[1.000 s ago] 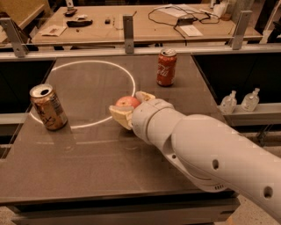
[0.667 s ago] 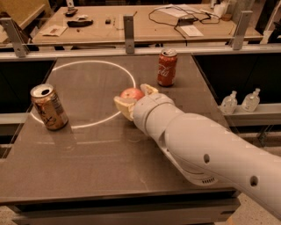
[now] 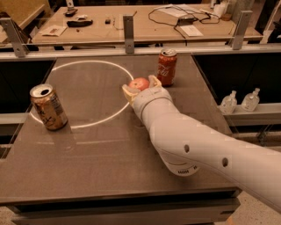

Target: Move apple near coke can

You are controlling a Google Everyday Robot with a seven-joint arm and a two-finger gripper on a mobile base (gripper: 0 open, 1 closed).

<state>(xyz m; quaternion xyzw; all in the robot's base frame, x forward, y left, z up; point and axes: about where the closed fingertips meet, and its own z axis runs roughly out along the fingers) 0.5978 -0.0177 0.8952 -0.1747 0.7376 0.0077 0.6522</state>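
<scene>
While the hand (image 3: 141, 86) clasps the apple (image 3: 138, 83), coke can (image 3: 167, 67) just beside, tan can (image 3: 48, 107) well apart.

We see a dark brown tabletop (image 3: 88, 176) marked with a white ring (image 3: 88, 61), the claw (image 3: 139, 85) gripping the apple (image 3: 139, 82) near its far edge. Beyond a metal rail (image 3: 79, 52) stands a wooden bench (image 3: 131, 28) strewn with cables (image 3: 175, 11); two clear bottles (image 3: 228, 102) sit on a shelf (image 3: 250, 116) at right.

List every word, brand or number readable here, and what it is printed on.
Upright red soda can: white script, too blurred to read.
Tan-gold can: dark markings, unreadable.
Dark print under white robot arm: too small to read.
Gripper, clasping the round reddish apple beside that can: no text.
</scene>
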